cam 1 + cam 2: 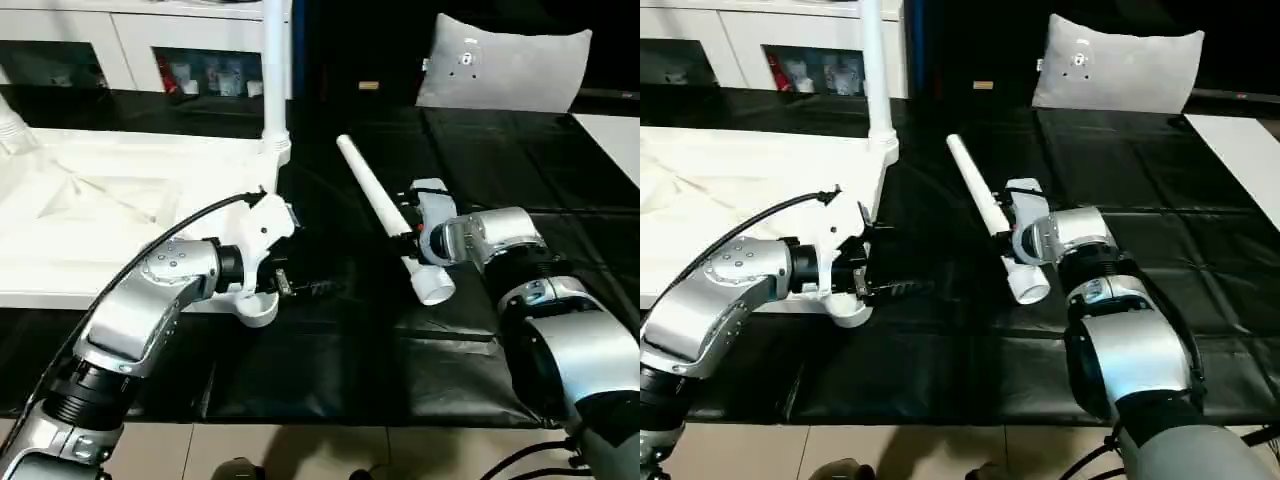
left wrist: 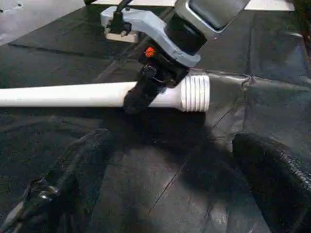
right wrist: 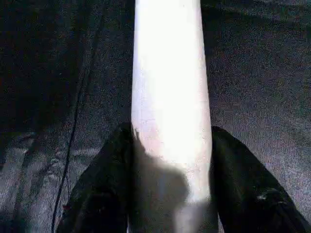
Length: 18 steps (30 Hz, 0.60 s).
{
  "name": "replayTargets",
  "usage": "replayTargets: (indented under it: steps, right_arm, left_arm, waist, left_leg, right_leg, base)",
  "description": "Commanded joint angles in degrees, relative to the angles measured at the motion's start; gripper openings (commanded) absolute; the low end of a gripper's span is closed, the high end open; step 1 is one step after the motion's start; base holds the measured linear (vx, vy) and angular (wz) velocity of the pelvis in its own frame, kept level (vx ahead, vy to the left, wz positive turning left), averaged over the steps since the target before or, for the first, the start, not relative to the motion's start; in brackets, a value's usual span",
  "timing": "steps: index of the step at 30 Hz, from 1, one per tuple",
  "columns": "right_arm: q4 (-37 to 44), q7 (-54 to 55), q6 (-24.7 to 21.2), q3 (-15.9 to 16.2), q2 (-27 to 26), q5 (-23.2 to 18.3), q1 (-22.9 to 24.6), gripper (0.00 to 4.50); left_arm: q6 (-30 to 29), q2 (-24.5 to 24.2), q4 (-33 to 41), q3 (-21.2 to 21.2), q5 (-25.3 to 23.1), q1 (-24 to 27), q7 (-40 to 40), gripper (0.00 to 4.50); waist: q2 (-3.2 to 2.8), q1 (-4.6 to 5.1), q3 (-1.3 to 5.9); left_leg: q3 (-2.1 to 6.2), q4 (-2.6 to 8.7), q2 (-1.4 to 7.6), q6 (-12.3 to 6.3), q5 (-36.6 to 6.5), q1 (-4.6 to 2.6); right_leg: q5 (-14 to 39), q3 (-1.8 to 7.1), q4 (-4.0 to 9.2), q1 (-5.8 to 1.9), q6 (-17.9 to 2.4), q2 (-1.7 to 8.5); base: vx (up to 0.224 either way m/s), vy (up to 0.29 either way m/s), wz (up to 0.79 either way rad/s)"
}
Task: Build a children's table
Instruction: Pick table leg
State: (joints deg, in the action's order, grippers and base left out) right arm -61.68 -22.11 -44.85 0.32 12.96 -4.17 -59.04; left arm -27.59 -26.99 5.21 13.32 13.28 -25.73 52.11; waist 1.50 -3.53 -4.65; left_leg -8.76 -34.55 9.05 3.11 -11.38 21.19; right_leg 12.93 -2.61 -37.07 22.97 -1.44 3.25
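- At the centre of the head view, a loose white leg [image 1: 385,213] lies slanted on the black mat [image 1: 480,160]; the right gripper [image 2: 146,94] pinches it near its threaded end.
- At left, the upturned table top [image 1: 90,215] carries one upright leg [image 1: 275,75] at each far corner.
- The left gripper [image 1: 885,290] hovers spread and empty beside the near corner socket [image 1: 258,308].
- The step looks like fetching the third leg; next it needs lifting, turning upright and seating in that socket.
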Motion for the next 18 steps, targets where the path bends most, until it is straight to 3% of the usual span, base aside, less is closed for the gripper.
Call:
replayTargets:
  steps: [1,6,7,8,9,12,13,15,16,17,18]
  right_arm:
    - [0.3,-1.0,0.0,-0.4,0.8,-0.3,-0.5,1.87]
    - [3.3,-1.6,0.0,-0.7,1.4,-0.9,2.0,1.84]
    - [5.9,-1.5,1.7,-2.0,1.5,-2.0,3.7,1.84]
    - [9.0,-1.2,4.2,-4.2,1.6,-3.6,5.6,1.84]
    - [13.0,-2.6,7.1,-5.7,1.5,-5.3,7.5,1.84]
    - [22.4,-5.9,11.9,-9.3,0.8,-9.4,11.7,1.84]
    - [24.0,-6.8,10.8,-10.4,0.7,-10.9,12.2,1.84]
    - [30.0,-10.3,7.4,-14.7,0.1,-16.8,14.1,1.84]
    - [34.6,-13.4,5.1,-17.9,-0.7,-22.0,16.0,1.84]
    - [34.6,-13.4,5.1,-17.9,-0.7,-22.0,16.0,1.84]
    - [41.1,-18.4,3.2,-21.6,-1.9,-29.4,19.0,1.84]
  left_arm:
    - [-0.5,0.1,-0.3,-0.5,-0.3,-0.6,-0.6,4.5]
    - [-1.0,0.8,0.5,-1.4,0.0,1.0,-2.3,4.5]
    - [-1.3,1.5,0.7,-2.2,-0.1,1.6,-4.1,4.5]
    - [-1.5,2.5,0.5,-3.2,-0.3,2.0,-6.4,4.5]
    - [-1.3,4.2,-0.3,-4.3,-0.7,1.8,-9.4,4.5]
    - [0.0,8.0,-1.7,-6.8,-0.5,1.2,-14.7,4.5]
    - [0.3,8.6,-1.7,-7.2,-0.2,1.0,-15.3,4.5]
    - [0.4,11.1,-1.9,-8.8,1.3,0.0,-17.6,4.5]
    - [0.0,13.6,-2.4,-10.9,3.4,-1.9,-19.5,4.5]
    - [0.0,13.6,-2.4,-10.9,3.4,-1.9,-19.5,4.5]
    - [0.3,17.8,-3.3,-14.6,7.3,-5.3,-22.7,4.5]
  waist:
    - [-0.11,-0.37,4.39]
    - [-0.16,-0.47,4.61]
    - [-0.25,-0.51,4.71]
    - [-0.29,-0.64,4.3]
    - [-0.84,-0.92,4.37]
    - [-0.36,-1.31,4.84]
    - [-0.27,-1.31,4.76]
    - [0.27,-1.51,4.85]
    - [0.14,-1.68,4.76]
    - [0.22,-2.04,4.46]
    - [0.26,-1.99,4.51]
  left_leg:
    - [0.25,3.4,3.39,-1.59,-0.4,-0.28]
    - [0.26,3.29,3.4,-1.91,0.2,-0.24]
    - [0.27,3.25,3.4,-1.97,0.5,-0.28]
    - [0.19,3.29,3.42,-2.19,0.2,-0.08]
    - [0.39,3.29,3.47,-2.02,-0.1,-0.29]
    - [0.3,3.14,3.55,-2.82,-0.6,-0.48]
    - [0.32,3.23,3.47,-3.15,-0.4,-0.33]
    - [0.29,3.26,3.53,-3.91,-0.5,-0.42]
    - [0.16,3.25,3.43,-4.12,-0.8,-0.47]
    - [0.13,3.26,3.55,-4.56,-1.5,-0.51]
    - [0.28,3.38,3.6,-4.71,-1.4,-0.45]
  right_leg:
    - [-5.7,2.9,3.23,-3.96,-16.7,4.94]
    - [-6.8,2.86,3.12,-4.09,-16.8,4.91]
    - [-7.2,2.85,3.05,-4.08,-16.8,4.87]
    - [-7.9,3.02,3.26,-4.02,-16.3,4.94]
    - [-8.2,2.97,3.16,-4.02,-16.2,5.04]
    - [-9.1,2.99,3.25,-4.19,-16.0,4.9]
    - [-9.1,2.95,3.31,-4.27,-16.1,4.82]
    - [-7.2,2.89,3.47,-4.19,-16.2,4.8]
    - [-6.7,2.98,3.59,-4.2,-16.0,4.71]
    - [-6.2,3.08,3.73,-4.09,-15.9,4.82]
    - [-5.5,2.86,3.67,-4.02,-16.0,4.78]
  base:
    - [0.0,0.0,0.0]
    - [0.0,0.0,0.0]
    - [0.0,0.0,0.0]
    - [0.0,0.0,0.0]
    - [0.0,0.0,0.0]
    - [0.0,0.0,0.0]
    - [0.0,0.0,0.0]
    - [0.0,0.0,0.0]
    - [0.0,0.0,0.0]
    - [0.0,0.0,0.0]
    - [0.0,0.0,0.0]
